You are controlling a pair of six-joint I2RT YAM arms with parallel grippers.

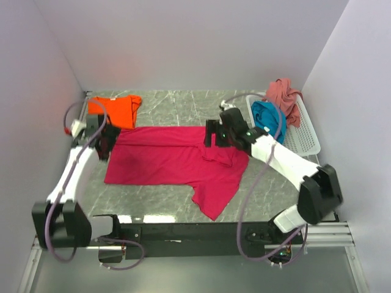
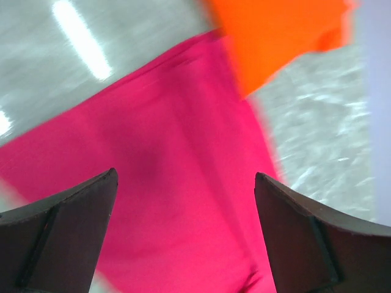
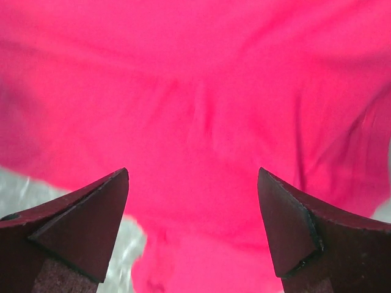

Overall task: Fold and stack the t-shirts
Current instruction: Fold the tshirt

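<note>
In the middle of the grey, marble-veined table [image 1: 183, 104], the magenta-red t-shirt [image 1: 171, 160] is lying spread out mostly flat, forming a long rectangle with one flap trailing as a blunt point toward the near edge. Its soft, matte cloth is bunching into shallow folds on the right side. The left gripper [image 1: 107, 146] is hanging over the shirt's left end with its dark wedge-shaped fingers [image 2: 67, 226] spread wide and nothing between them. The right gripper [image 1: 211, 139] is hovering over the rumpled right part, likewise gaping, with only smooth red fabric showing in the gap. Neither pair of tips is touching the cloth. The bright orange t-shirt [image 1: 116, 110] is sitting in a flat, roughly square bundle at the far left corner, its near corner meeting the magenta cloth. At the far right, the white plastic mesh basket [image 1: 305, 137] is holding the teal blue t-shirt [image 1: 267, 116], crumpled, while the dusty pink t-shirt [image 1: 284, 94] is draping in loose folds over its far rim. The glossy tabletop is reflecting streaks of light.
</note>
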